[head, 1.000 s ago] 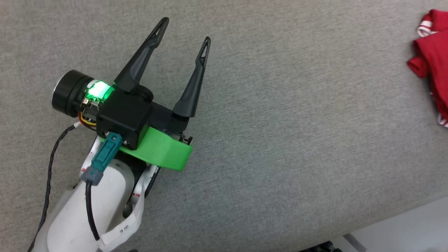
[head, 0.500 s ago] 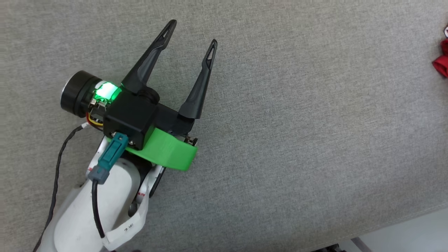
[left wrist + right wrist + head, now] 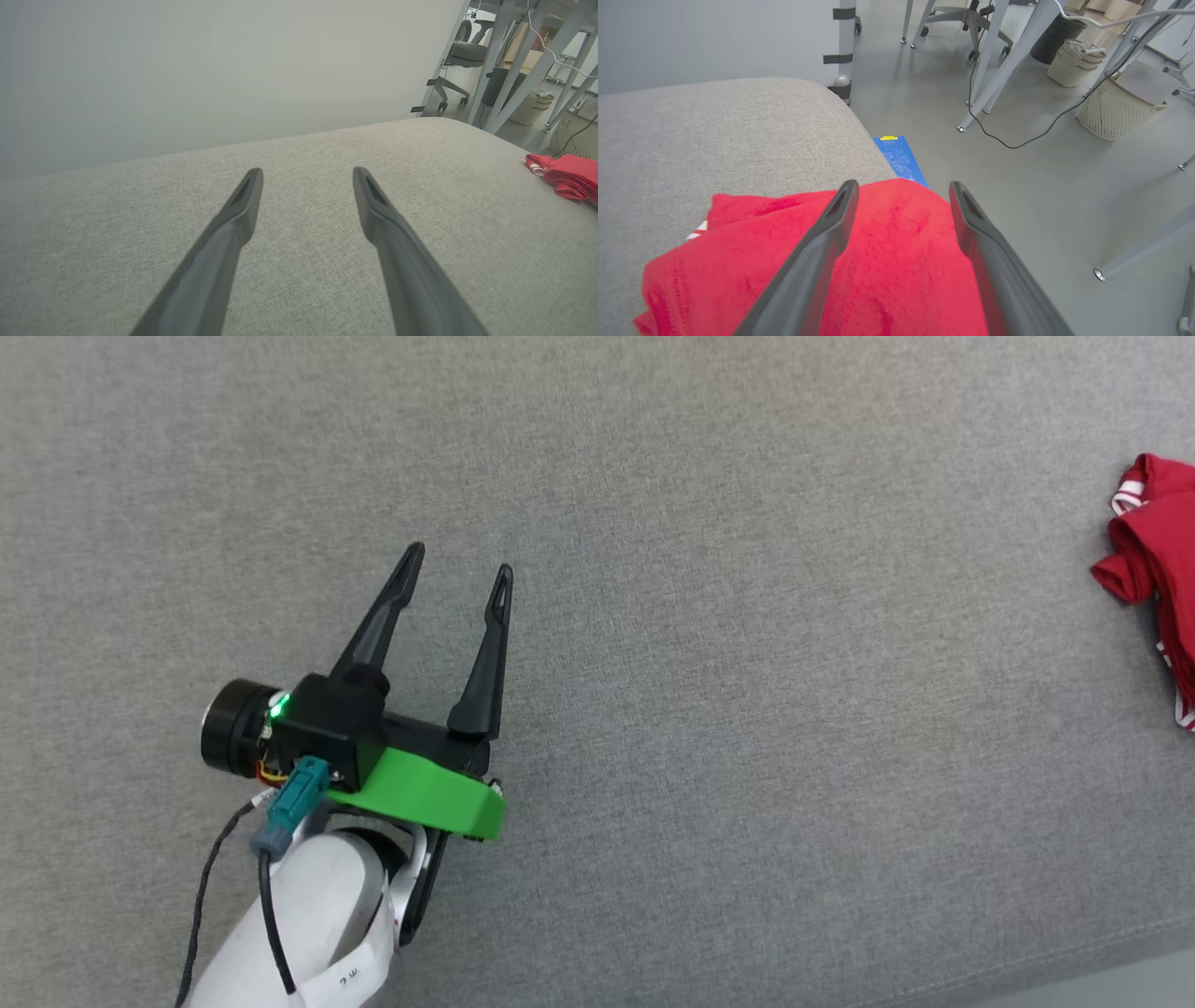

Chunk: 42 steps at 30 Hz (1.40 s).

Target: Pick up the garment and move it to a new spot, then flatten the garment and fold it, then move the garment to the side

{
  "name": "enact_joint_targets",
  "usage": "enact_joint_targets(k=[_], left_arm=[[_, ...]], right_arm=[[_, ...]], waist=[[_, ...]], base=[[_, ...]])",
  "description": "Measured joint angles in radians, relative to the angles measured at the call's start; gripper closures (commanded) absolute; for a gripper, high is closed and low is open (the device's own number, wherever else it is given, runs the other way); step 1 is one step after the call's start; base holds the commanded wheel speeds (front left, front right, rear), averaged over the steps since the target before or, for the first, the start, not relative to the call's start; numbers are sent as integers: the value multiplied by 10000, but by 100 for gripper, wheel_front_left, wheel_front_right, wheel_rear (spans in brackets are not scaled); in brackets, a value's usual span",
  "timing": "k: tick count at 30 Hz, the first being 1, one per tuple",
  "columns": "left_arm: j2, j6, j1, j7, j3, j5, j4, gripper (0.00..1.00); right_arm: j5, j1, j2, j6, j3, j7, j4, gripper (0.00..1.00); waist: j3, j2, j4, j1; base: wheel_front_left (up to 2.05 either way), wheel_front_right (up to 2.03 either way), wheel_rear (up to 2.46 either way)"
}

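The garment [image 3: 1158, 551] lies bunched in a red heap at the right edge of the grey fabric-covered surface [image 3: 747, 709], near a rounded corner, with a bit of white-striped trim peeking out. The right gripper [image 3: 902, 184] hovers just above it, fingers spread and nothing between them. That suggests the heap is set aside here, which would suit the task's last step. The left gripper [image 3: 458, 560], likewise spread and empty, hangs over the bare left part, well apart from the garment, probably to stay clear.
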Motion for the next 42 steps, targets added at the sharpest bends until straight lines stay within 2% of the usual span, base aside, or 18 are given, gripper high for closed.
enact_joint_targets(k=[5, 11, 17, 24, 34, 42], left_arm=[[-234, 59, 550, -286, 36, -326, 614, 0], [-384, 113, 1014, -491, 178, -660, 1145, 0], [-384, 199, 1414, -621, 451, -823, 1597, 0], [-322, 370, 2024, -713, 913, -1028, 1933, 0], [-119, 403, 2760, -788, 1350, -1151, 2230, 0], [-48, 376, 3235, -788, 1271, -1151, 2337, 0]], right_arm=[[439, 1955, 460, -2, -174, -44, -1981, 0], [489, 3997, 1714, -2, -351, -46, -4138, 0], [-286, 5721, 3296, -2, -295, 290, -6543, 0], [-1039, 7048, 4405, -2, 211, 1360, -9083, 0], [-1413, 8322, 4936, -2, 773, 2057, -10723, 0], [-1490, 9299, 5083, -2, 817, 2410, -11221, 0]], waist=[[-864, 0, 274, -1], [-1802, 0, 733, -1], [-2563, -1, 1373, -1], [-3398, -1, 1981, -1], [-4504, -1, 2476, -1], [-5078, -1, 2461, -1]], base=[[0, 0, 0], [0, 0, 0], [0, 0, 0], [0, 0, 0], [0, 0, 0], [0, 0, 0]])
